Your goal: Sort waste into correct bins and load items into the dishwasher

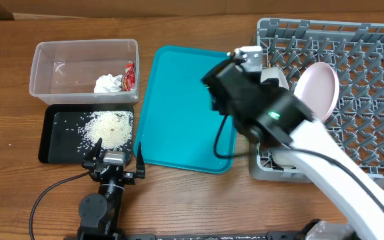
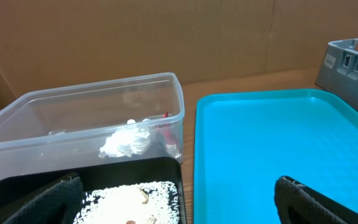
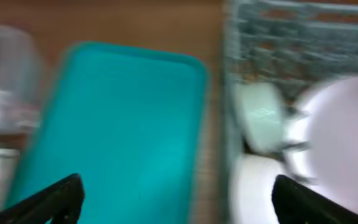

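The clear tub (image 1: 59, 67) holds the crumpled white tissue (image 1: 109, 83) and the red-and-white wrapper (image 1: 129, 75). The black tray (image 1: 62, 133) in front of it holds the white rice (image 1: 109, 127). My left gripper (image 1: 115, 157) is open and empty at the black tray's front edge, straddling the gap to the teal tray (image 2: 182, 208). My right gripper (image 3: 179, 205) is open and empty, above the teal tray's right edge beside the grey dish rack (image 1: 379, 30). The pink plate (image 1: 317, 90) stands in the rack, with white bowls (image 3: 260, 118) next to it. The view is blurred. Chopsticks are out of view.
The teal tray (image 1: 179, 100) lies bare between the bins and the rack. It also shows in the left wrist view (image 2: 272, 137) and the right wrist view (image 3: 123, 124). The right arm (image 1: 325, 153) crosses the rack's front-left corner.
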`<state>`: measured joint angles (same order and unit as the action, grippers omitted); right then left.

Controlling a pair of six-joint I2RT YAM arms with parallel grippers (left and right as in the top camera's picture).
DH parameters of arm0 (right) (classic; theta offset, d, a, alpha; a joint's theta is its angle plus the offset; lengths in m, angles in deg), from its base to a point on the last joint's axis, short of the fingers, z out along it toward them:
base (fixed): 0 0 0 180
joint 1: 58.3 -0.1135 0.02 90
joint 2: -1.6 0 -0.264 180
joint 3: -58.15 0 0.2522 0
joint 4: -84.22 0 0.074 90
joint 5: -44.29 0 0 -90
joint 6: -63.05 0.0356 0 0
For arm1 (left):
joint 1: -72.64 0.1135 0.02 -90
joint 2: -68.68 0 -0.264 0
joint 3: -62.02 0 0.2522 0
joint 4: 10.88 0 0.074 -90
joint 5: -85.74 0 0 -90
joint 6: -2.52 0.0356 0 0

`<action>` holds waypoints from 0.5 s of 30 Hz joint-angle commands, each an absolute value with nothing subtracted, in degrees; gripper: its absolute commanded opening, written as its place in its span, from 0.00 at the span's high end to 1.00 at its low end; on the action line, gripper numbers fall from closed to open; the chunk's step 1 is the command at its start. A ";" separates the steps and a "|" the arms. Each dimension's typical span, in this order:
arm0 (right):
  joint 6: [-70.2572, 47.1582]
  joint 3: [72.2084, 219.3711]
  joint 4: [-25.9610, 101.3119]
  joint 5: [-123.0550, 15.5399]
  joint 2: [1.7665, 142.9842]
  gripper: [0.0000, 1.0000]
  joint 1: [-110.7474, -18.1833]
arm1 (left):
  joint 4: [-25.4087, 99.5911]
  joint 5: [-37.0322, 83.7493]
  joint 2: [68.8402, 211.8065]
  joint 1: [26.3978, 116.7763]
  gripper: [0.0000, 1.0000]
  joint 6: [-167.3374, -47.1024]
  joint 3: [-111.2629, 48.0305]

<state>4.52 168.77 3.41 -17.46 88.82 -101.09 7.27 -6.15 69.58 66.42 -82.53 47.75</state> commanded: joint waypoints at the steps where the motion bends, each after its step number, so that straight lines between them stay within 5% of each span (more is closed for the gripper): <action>1: 4.87 170.35 6.63 -38.47 84.58 0.00 -101.11 | 7.16 -5.71 69.32 66.83 0.00 -81.46 47.99; 12: -0.40 170.41 1.34 -28.48 71.77 0.00 -94.62 | 7.16 -5.71 69.32 66.83 0.00 -81.46 47.99; 15: -4.49 169.67 4.49 -27.47 63.01 0.00 -83.45 | 7.16 -5.71 69.32 66.83 0.00 -81.46 47.99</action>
<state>-0.18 169.69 2.47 -28.76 68.08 -90.42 7.25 -6.15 69.58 66.42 -82.53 47.75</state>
